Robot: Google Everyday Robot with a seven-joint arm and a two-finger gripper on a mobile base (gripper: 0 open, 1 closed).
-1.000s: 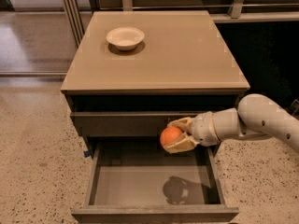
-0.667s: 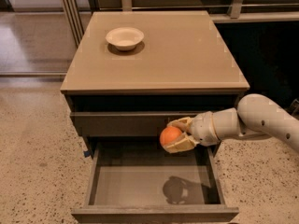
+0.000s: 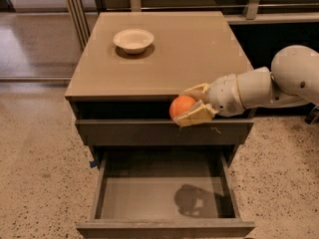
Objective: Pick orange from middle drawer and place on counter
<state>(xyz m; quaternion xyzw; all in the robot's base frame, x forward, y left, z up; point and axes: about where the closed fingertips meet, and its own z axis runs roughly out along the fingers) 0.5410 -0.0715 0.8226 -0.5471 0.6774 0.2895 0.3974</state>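
Now the tool (image 3: 192,108) hangs in front of the cabinet, above the open middle drawer (image 3: 139,198) and just below the edge of the tabletop (image 3: 199,54), with its two fingers closed around the orange (image 3: 181,105). I think the fruit is held out from the cabinet front so that it can rise past that edge and land beside the white bowl (image 3: 133,40).

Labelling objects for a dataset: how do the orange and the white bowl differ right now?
The orange is bright orange and a ball; the bowl is pale cream and open-topped. The orange is smaller than the bowl. The orange is held in the gripper above the open middle drawer; the bowl rests on the counter. Both are round.
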